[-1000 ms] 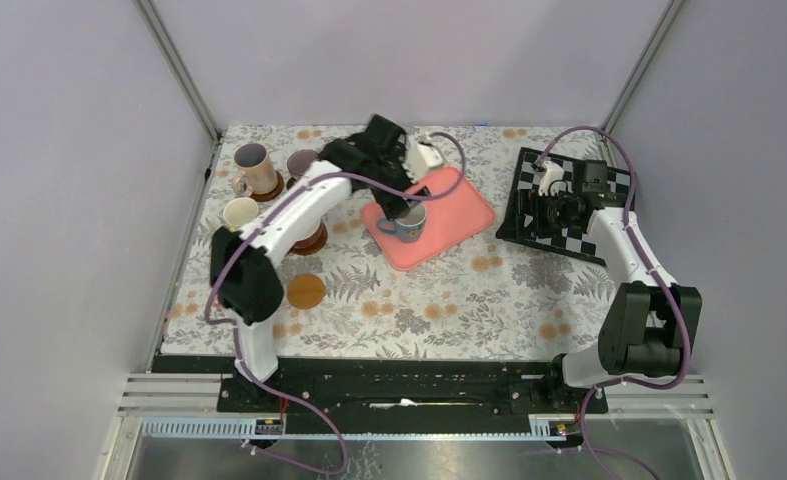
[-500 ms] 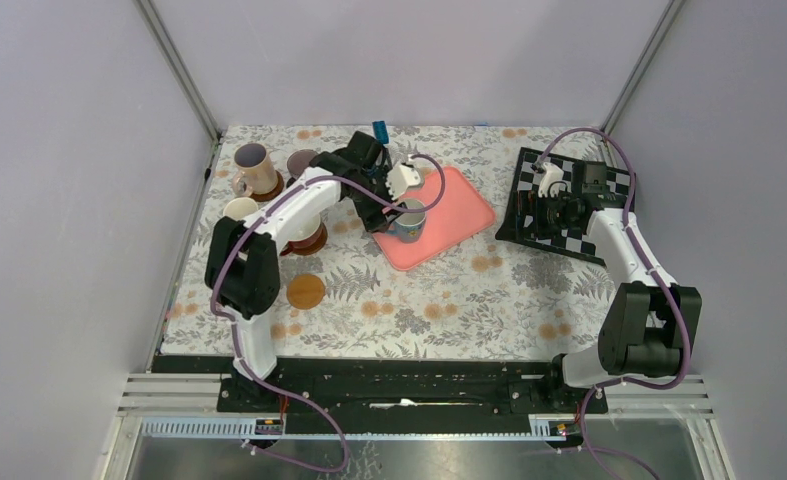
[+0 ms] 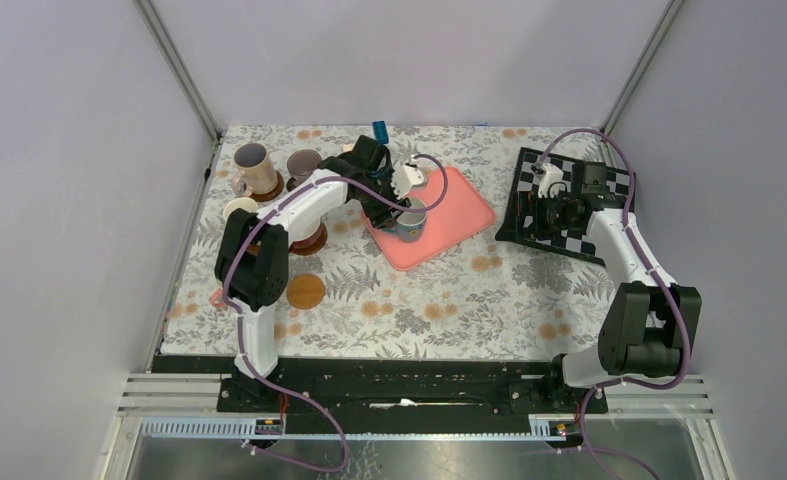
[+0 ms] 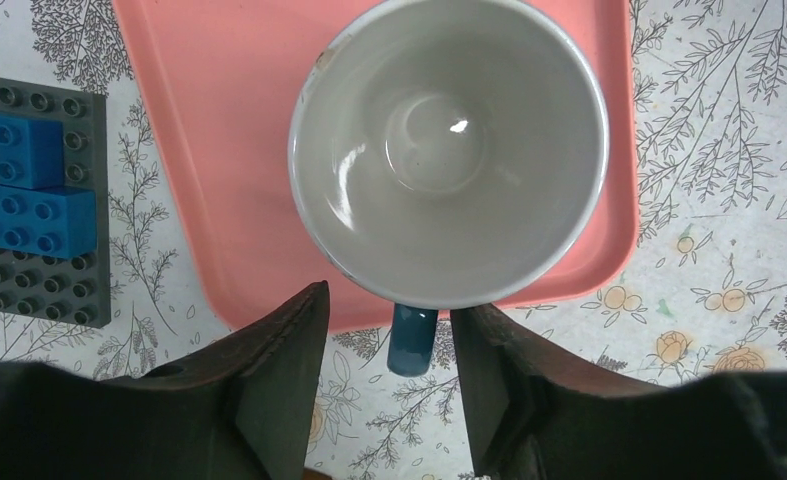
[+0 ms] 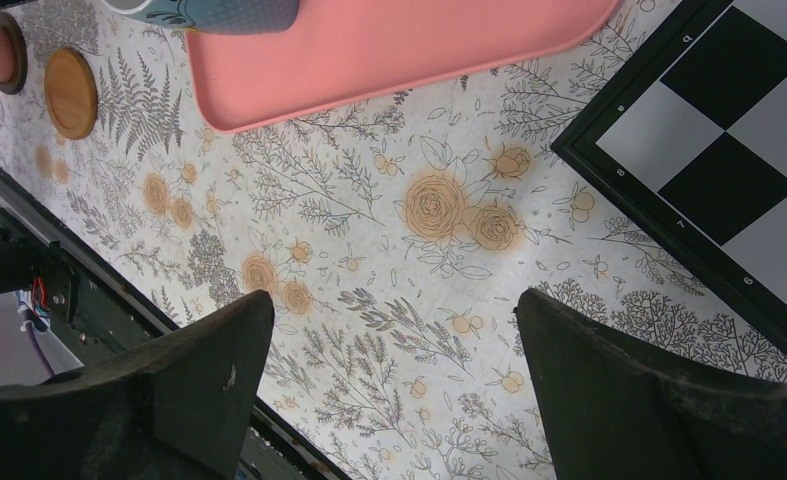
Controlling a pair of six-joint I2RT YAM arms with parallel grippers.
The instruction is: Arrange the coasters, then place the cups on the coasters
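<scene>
Nearest, a bare coaster [image 3: 306,291] waits. Beyond it the left gripper [image 4: 387,330], half open, straddles the handle [image 4: 412,345] of the blue mug [image 4: 449,150] on the tray [image 4: 219,100], gripping nothing yet. Next, I'd say: pinch, lift, carry to that coaster. The right gripper [image 5: 394,340] hangs wide open, empty.

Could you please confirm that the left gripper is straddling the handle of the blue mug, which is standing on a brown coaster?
Not quite: the blue mug is standing on the pink tray, not on a brown coaster, as the left wrist view shows plainly. The rest holds: the left gripper straddles the handle, with its jaws apart on either side.
</scene>
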